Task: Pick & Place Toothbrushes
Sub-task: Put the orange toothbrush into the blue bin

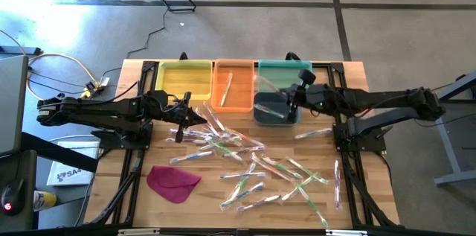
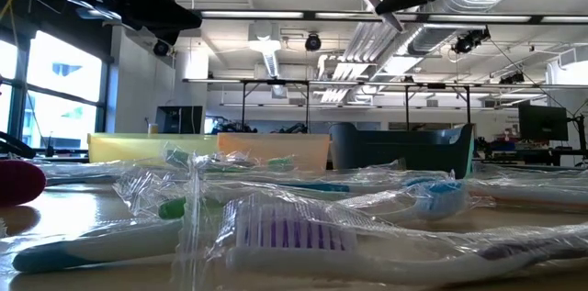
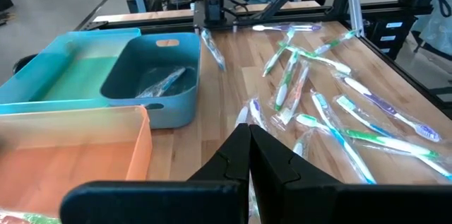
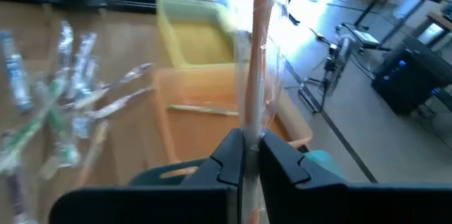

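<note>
Carrying stage: the right gripper (image 4: pixel 248 155) was clamped on an orange-handled toothbrush (image 4: pixel 256 54) in its clear wrapper, which stood up from between the closed fingers, above the bins.
Right gripper, position: in the high view it (image 1: pixel 291 96) hung over the dark blue bin (image 1: pixel 260 114), close to the orange bin (image 1: pixel 233 100) next to it.
Left gripper: its fingers (image 3: pixel 272 164) were pressed together with nothing visibly between them; it (image 1: pixel 195 116) hovered at the near edge of the orange bin, high above the heap.
Toothbrushes, loose: the toothbrushes (image 1: pixel 253 169) lay scattered in their wrappers across the middle and right of the table (image 1: pixel 216 214), some close to the bins.
Toothbrushes, binned: one lay in the orange bin (image 4: pixel 201 110), and a wrapped one showed in the dark blue bin (image 3: pixel 164 83); the yellow bin (image 1: pixel 172 81) was empty.
Sorting rule, judged: the bins seemed matched to handle colour, so the held brush probably belonged in the orange bin.
Next move, judged: shift the right gripper sideways until the brush hung over the orange bin, then part the fingers.
Caution, judged: the glossy wrapper might cling to a finger on release.
Bystander object: a magenta cloth (image 1: pixel 172 182) lay at the table's near left, apart from the work.
</note>
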Available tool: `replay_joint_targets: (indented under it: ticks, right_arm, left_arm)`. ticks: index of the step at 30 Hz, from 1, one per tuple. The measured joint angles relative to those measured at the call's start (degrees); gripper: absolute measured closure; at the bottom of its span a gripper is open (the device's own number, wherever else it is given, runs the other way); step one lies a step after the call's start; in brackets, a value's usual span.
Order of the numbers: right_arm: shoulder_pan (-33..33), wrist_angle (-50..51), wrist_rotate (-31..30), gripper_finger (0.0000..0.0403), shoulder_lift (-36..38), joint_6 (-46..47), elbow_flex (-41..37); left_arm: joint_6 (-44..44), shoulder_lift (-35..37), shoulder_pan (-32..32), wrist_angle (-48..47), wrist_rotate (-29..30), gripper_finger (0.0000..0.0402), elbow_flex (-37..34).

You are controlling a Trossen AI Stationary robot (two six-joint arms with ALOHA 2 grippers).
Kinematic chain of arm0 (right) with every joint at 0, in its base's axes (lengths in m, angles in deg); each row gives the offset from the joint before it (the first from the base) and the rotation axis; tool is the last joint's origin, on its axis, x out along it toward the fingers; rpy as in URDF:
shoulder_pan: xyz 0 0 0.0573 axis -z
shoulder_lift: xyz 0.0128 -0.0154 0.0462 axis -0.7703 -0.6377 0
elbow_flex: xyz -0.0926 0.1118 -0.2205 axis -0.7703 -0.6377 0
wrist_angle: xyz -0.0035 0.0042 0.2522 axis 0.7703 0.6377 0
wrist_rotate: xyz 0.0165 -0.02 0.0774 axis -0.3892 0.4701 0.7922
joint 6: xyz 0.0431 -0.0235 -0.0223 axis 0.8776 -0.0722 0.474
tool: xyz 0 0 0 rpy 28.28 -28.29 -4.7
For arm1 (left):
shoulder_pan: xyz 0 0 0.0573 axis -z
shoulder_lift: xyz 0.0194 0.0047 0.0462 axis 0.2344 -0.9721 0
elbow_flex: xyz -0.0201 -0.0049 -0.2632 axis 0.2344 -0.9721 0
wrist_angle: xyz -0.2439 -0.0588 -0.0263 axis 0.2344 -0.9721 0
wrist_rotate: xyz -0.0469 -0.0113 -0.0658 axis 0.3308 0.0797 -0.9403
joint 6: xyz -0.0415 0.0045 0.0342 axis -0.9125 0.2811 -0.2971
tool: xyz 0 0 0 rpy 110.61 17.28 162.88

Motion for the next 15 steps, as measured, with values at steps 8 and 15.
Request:
replay_joint_targets:
  ticks: [8,15]
  right_arm:
    - [10.3,4.0,5.8,0.0384,-0.6,-2.0,0.0]
    - [19.4,4.8,10.9,0.0384,-3.1,-2.5,0.0]
  left_arm:
    - [0.0,0.0,0.0,0.0,0.1,0.0401,0.0]
    - [0.0,0.0,0.0,0.0,0.1,0.0402,0.0]
